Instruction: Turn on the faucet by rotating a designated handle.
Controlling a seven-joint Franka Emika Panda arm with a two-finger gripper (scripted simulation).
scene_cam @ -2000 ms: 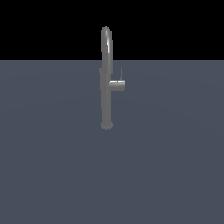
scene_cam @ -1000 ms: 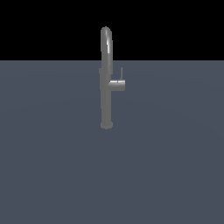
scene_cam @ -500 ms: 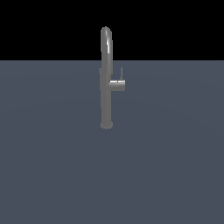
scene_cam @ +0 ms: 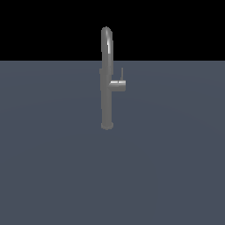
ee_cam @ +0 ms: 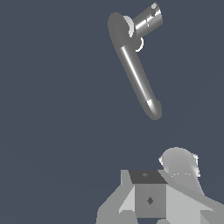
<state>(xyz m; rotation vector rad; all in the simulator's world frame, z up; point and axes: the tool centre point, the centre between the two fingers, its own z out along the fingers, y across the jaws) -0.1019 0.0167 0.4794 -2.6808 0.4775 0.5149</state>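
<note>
The faucet (scene_cam: 107,99) is a tall slim grey column with an arched spout, standing upright on the dark grey floor in the exterior view. Its handle (scene_cam: 119,84) is a short stub on the exterior view's right side, with a thin lever rod pointing up. In the wrist view I look down on the faucet (ee_cam: 136,76), with the handle (ee_cam: 147,20) sticking out from its top end. Grey parts of my gripper (ee_cam: 149,196) show at the picture's edge, well apart from the faucet. Its fingertips do not show clearly. The arm is not in the exterior view.
A flat dark grey floor (scene_cam: 52,167) spreads all around the faucet, with a black background behind it. No other objects show.
</note>
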